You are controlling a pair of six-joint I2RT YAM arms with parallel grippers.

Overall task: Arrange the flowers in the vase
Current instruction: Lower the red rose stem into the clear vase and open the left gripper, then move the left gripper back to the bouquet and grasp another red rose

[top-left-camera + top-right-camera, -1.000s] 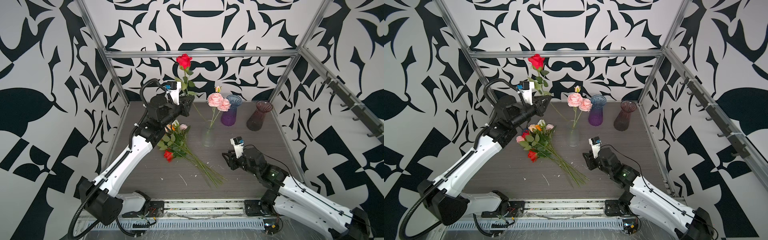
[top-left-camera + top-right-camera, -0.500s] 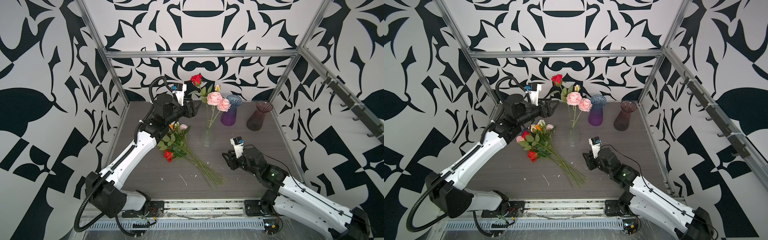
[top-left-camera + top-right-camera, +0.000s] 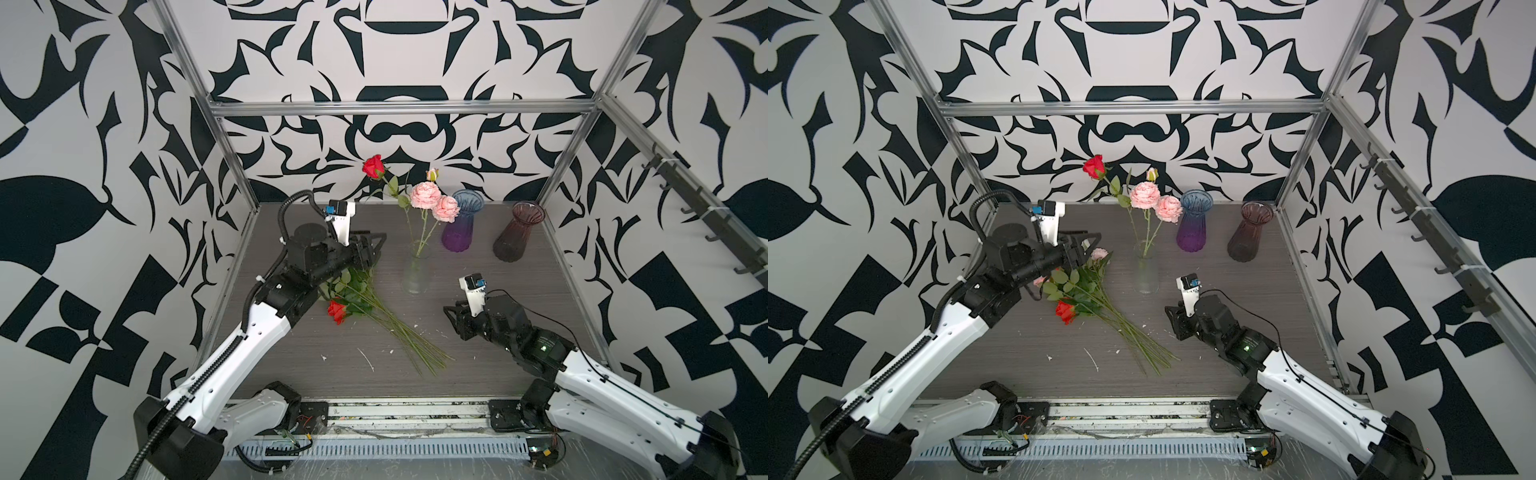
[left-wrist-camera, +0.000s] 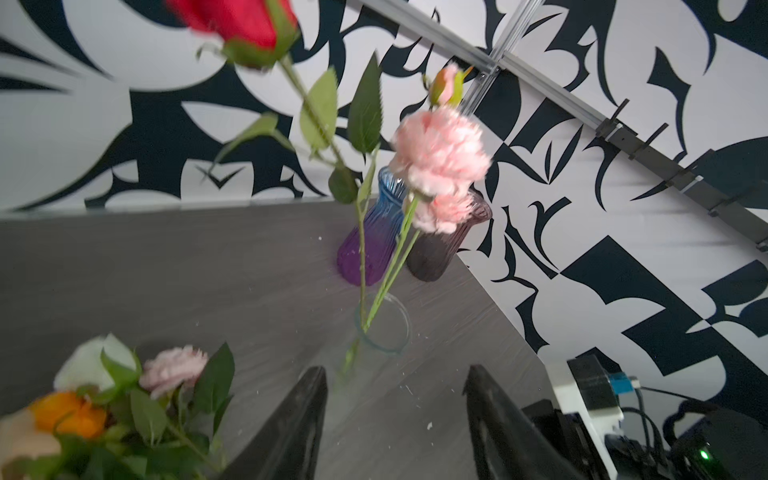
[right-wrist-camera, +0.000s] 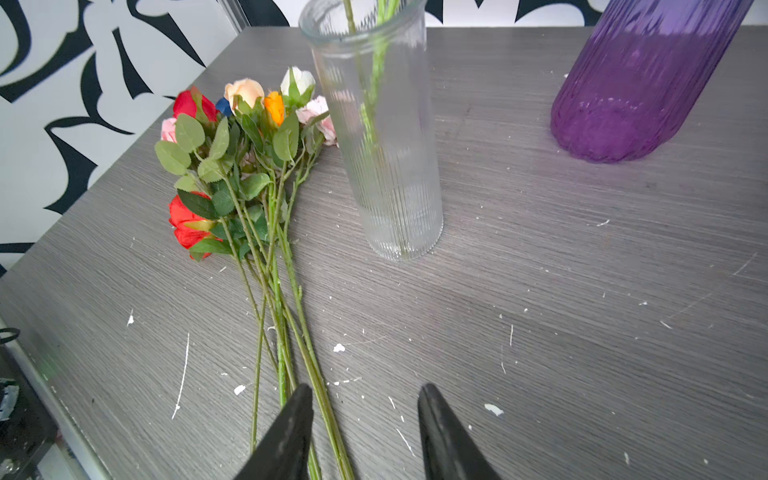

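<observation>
- Flowers [image 3: 361, 297], a bunch of green-stemmed artificial roses, lie flat beside a clear ribbed glass vase [image 3: 415, 276]; pulling one could drag tangled neighbours.
- Vase, top-heavy with tall stems, could tip if bumped.
- Left gripper [image 4: 397, 374], right gripper [image 5: 366, 390]: jaws released, empty.

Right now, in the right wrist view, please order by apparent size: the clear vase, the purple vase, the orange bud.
1-2. Clear vase and purple vase: similar visible area, both cut by the picture's edge, so I do not rank them.
3. Orange bud, clearly smallest.
</observation>
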